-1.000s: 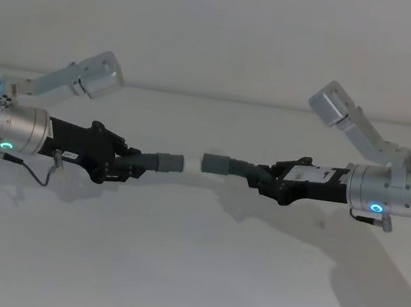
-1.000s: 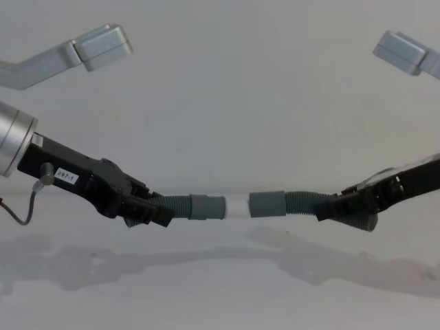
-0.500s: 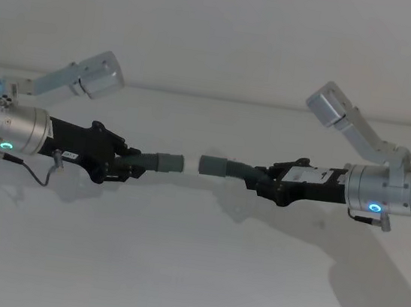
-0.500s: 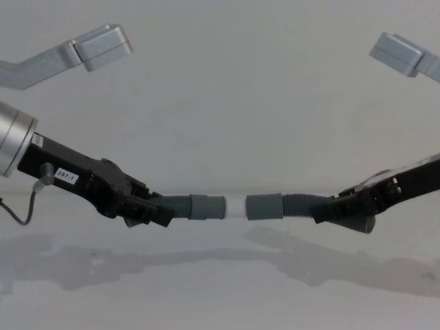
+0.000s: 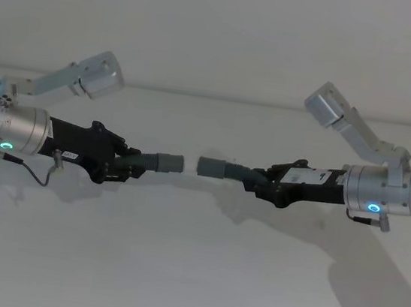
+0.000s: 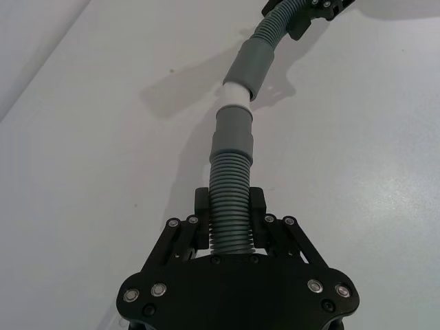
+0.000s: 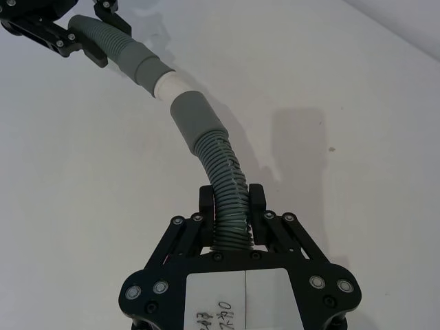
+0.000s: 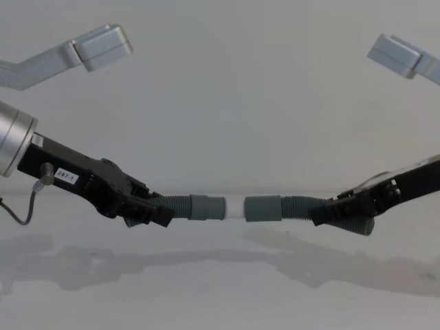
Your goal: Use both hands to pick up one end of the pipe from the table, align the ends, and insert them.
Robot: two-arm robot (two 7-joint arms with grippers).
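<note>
Your left gripper (image 5: 129, 168) is clamped on the ribbed part of the left hose piece (image 5: 146, 162), its black fingers (image 6: 198, 216) pressed against the corrugations on both sides in the left wrist view. Your right gripper (image 5: 256, 183) grips the right hose piece (image 5: 235, 172) the same way, its fingers (image 7: 256, 206) closed around the ribbed section just behind the bend. Both pieces are held up off the white table (image 5: 190, 272), roughly level and pointing at each other in the middle of your workspace. The left piece ends in a smooth grey cuff (image 8: 207, 207) with a short white tip (image 8: 235, 209) sticking out toward the right. The right piece ends in a wider grey cuff (image 8: 263, 208) whose open mouth faces that tip. From the chest view the white tip reaches right up to the right cuff's mouth, and most of the tip is exposed between the two cuffs. In both wrist views the two cuffs sit at a slight angle to each other, not in one straight line. You have open table all around and under the hoses, with their shadows lying on the surface beneath, and the table's far edge runs well behind both arms.
</note>
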